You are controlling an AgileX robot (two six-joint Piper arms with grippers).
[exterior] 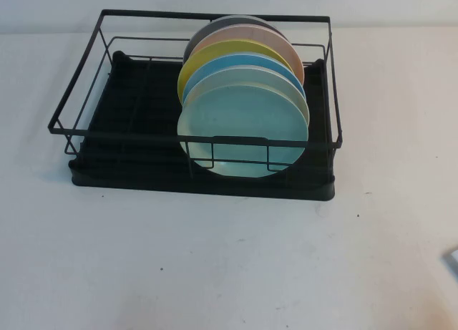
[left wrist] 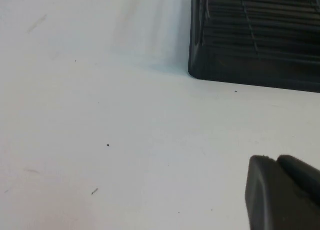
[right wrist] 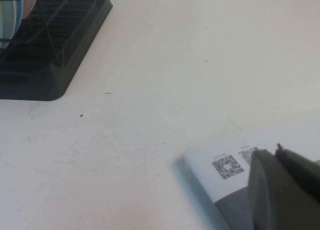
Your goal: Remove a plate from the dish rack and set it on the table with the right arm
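Sitting nearest: the white table (exterior: 229, 273), bare across the lower half of the high view, with a few small dark specks.
Right gripper: absent from the high view; in the right wrist view a dark part of the right gripper (right wrist: 285, 190) fills the lower right corner, low over the table. Its jaws are shut, holding nothing.
Label sheet: a white sheet with printed square codes (right wrist: 230, 166) lies on the table just beside that gripper; a pale edge at the lower right border of the high view may be the same sheet.
Left gripper: also absent from the high view; the left gripper (left wrist: 282, 192) appears as a dark block in the lower right corner of the left wrist view, above bare table. Its jaws are shut too.
Dish rack: the black wire dish rack (exterior: 129, 137) on its black tray base stands at the centre and upper middle of the high view, well apart from both grippers.
Plate: the pale mint-green plate (exterior: 243, 129) stands on edge at the front of the row, in the right half of the rack.
Behind it: a whitish plate (exterior: 286, 83), a blue plate (exterior: 215, 69), a yellow plate (exterior: 192, 66), a pinkish plate (exterior: 283, 47) and a dark grey plate (exterior: 204, 31).
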